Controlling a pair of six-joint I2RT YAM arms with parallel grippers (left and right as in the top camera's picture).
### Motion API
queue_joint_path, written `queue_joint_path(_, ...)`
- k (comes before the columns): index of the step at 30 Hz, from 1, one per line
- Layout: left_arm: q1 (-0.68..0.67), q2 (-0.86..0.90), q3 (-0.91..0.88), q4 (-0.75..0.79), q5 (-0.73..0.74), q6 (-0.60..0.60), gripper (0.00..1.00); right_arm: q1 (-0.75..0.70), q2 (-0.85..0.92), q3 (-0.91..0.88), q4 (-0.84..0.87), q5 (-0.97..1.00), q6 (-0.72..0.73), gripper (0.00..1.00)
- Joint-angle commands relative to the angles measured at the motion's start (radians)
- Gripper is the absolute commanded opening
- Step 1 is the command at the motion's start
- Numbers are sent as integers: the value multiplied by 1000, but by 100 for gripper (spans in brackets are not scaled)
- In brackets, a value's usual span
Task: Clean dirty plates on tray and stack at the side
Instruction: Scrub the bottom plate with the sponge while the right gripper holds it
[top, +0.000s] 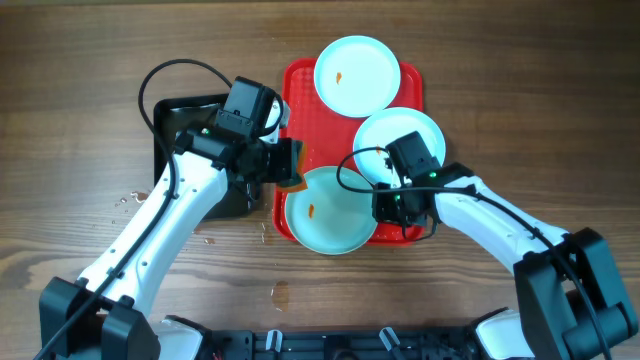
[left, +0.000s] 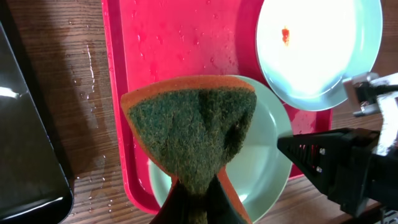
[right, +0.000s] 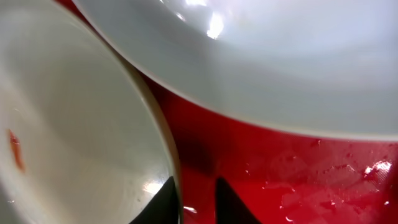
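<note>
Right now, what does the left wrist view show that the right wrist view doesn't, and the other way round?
Only the left wrist view: the sponge pinched in the left gripper, the black tray, and the wet wooden table.
Only the right wrist view: the right gripper close up, its tips apart beside one plate's rim.
Both: the red tray beaded with water, and two pale plates, one bearing an orange smear.
</note>
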Motion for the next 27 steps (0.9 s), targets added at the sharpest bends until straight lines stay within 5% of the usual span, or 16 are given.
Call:
queue_joint_path(1, -3, 8, -3, 2, 19, -10, 4, 3, 7, -13, 31, 29, 21, 11)
queue_joint_path(9, -39, 31, -46, 47, 20, -14, 4, 3, 7, -10, 75, 100, 65, 4)
queue_joint_path(15, -122, 62, -159, 215, 19, -112, 4, 3, 7, -10, 90, 109, 94, 4)
queue_joint_path(27, -180, 231, -228, 500, 7, -55, 4, 3, 7, -10, 92, 109, 87, 4)
